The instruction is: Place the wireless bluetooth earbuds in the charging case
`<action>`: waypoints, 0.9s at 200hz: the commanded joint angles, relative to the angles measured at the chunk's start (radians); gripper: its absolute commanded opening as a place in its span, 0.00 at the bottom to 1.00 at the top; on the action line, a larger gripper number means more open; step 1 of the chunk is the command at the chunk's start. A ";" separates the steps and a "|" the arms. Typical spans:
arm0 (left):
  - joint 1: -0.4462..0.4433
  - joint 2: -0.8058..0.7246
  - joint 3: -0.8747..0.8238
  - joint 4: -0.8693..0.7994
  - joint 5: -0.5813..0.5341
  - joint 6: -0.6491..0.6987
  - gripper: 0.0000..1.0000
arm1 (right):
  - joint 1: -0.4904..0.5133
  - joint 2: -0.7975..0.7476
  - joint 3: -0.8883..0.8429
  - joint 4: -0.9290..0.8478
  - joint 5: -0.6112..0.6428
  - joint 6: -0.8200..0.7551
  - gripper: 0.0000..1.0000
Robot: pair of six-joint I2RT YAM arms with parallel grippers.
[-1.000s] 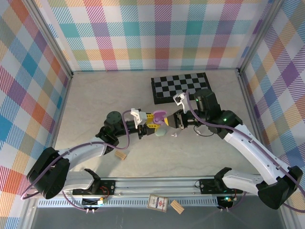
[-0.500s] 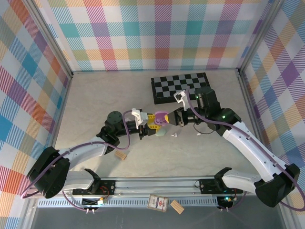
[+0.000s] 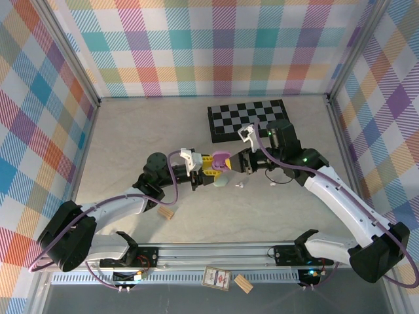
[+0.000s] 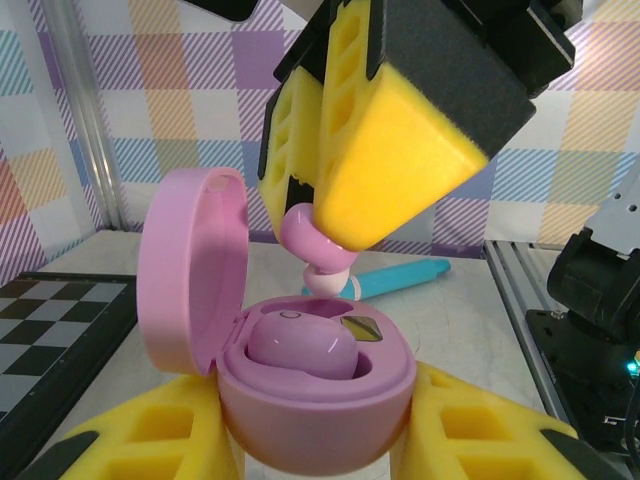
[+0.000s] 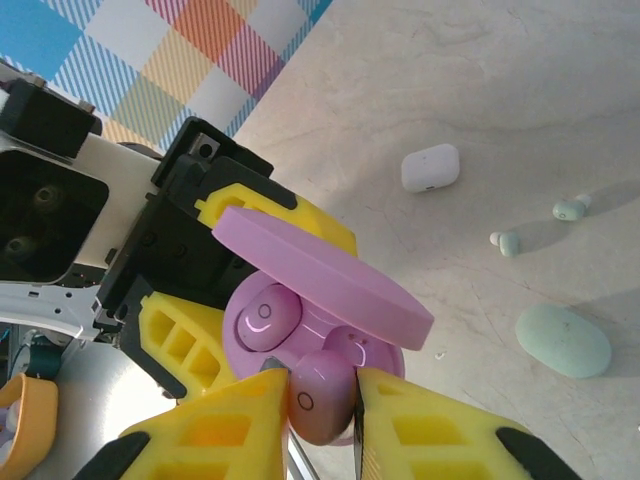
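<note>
One purple bud (image 4: 312, 250) was pinched by its rounded body between the yellow pads (image 4: 400, 160) of my right gripper (image 5: 320, 420), jaws drawn nearly together on it. Its paler tip pointed down, so its long axis ran roughly upright. It hung just above the case (image 4: 315, 385); I couldn't tell whether it touched the rim.

The purple case was clamped by its lower shell in my left gripper (image 3: 211, 167), jaws narrowed on it from both sides. It sat mouth up, with the lid (image 4: 190, 270) swung open to one side. One socket already had a seated bud (image 4: 300, 345). The free socket (image 4: 360, 330) lay right beside that one, on the side toward my right gripper.

From my right jaws the free socket was straight below and a touch sideways, away from the lid. I judged the move to be a short drop with a small shift, right arm acting, left arm only holding.

Off on the table lay a white case (image 5: 430, 168), two green buds (image 5: 570, 208) and a green case (image 5: 562, 342), well apart from both grippers.
</note>
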 commanded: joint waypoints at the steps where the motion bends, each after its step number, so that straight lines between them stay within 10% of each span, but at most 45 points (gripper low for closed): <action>1: -0.018 0.019 0.036 0.093 0.001 -0.018 0.33 | -0.008 0.007 -0.014 0.025 -0.032 0.000 0.23; 180: -0.017 0.010 0.034 0.092 -0.013 -0.010 0.33 | -0.015 0.001 0.035 -0.020 0.008 0.019 0.38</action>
